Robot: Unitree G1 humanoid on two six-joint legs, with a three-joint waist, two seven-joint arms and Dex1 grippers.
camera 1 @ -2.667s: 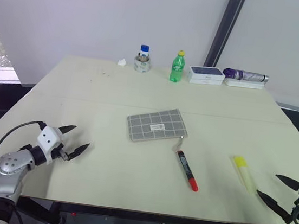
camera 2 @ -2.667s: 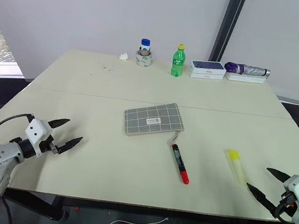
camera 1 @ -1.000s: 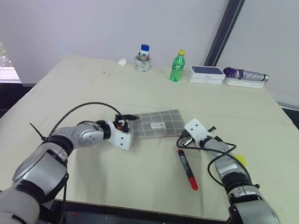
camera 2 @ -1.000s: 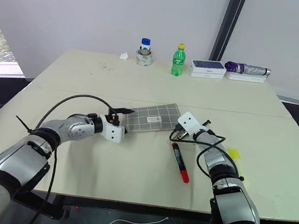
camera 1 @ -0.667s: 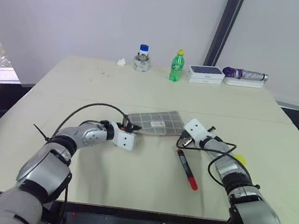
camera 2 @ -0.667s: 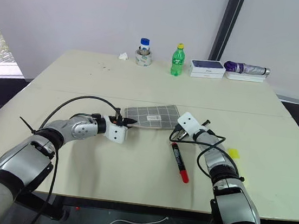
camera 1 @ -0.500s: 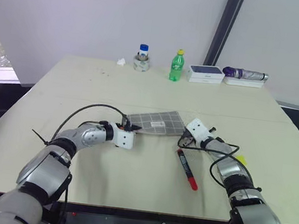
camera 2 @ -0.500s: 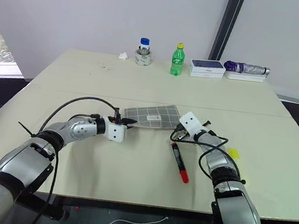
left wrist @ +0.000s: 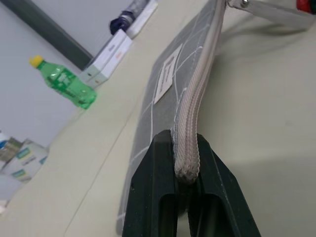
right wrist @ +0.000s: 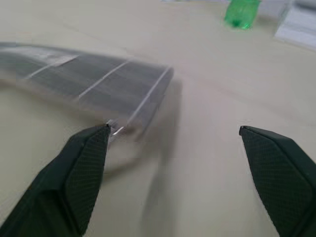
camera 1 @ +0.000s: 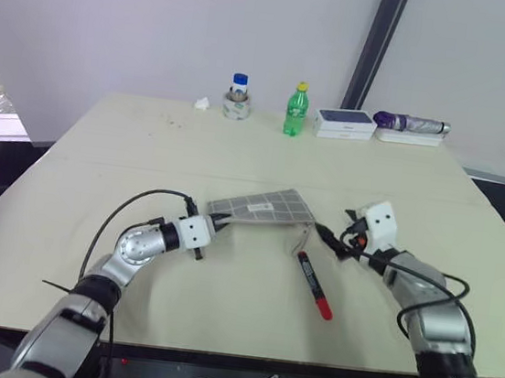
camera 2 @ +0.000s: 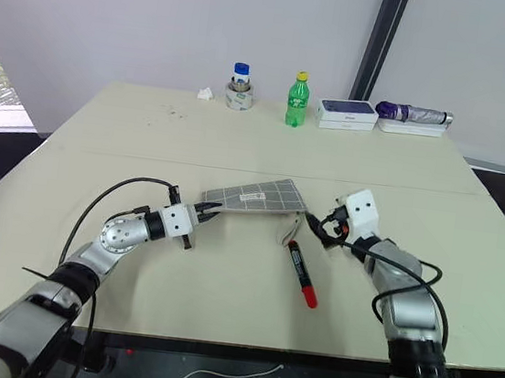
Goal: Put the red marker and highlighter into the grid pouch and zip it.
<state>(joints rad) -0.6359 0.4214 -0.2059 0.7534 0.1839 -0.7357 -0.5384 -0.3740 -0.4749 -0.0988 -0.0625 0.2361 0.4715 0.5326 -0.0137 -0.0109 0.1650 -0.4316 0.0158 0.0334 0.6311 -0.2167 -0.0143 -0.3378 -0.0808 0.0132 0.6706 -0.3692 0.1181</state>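
The left gripper (left wrist: 186, 185) is now clamped on the near-left end of the grid pouch (camera 1: 264, 205), pinching the zipper edge between its black fingers (left wrist: 151, 197); a second ago it lay beside that end with its fingers still apart. It has lifted that end, so the pouch no longer lies flat but tilts up off the desk (camera 1: 147, 148). The right gripper (camera 2: 320, 228) has let go of the zipper end and drawn back toward the right edge of the desk; its fingers (right wrist: 86, 173) now stand wide apart, holding nothing, just beside the pouch's right end.

The pouch is grey cloth with a white grid and a small white label, its pale zipper running along the raised near side, pull cord (camera 1: 302, 242) hanging at the right end. It sits mid-desk, long axis running left to right.

The red marker (camera 1: 315, 288) lies flat just in front of the pouch's right end, red tip toward the front edge, the other end toward the pull cord.
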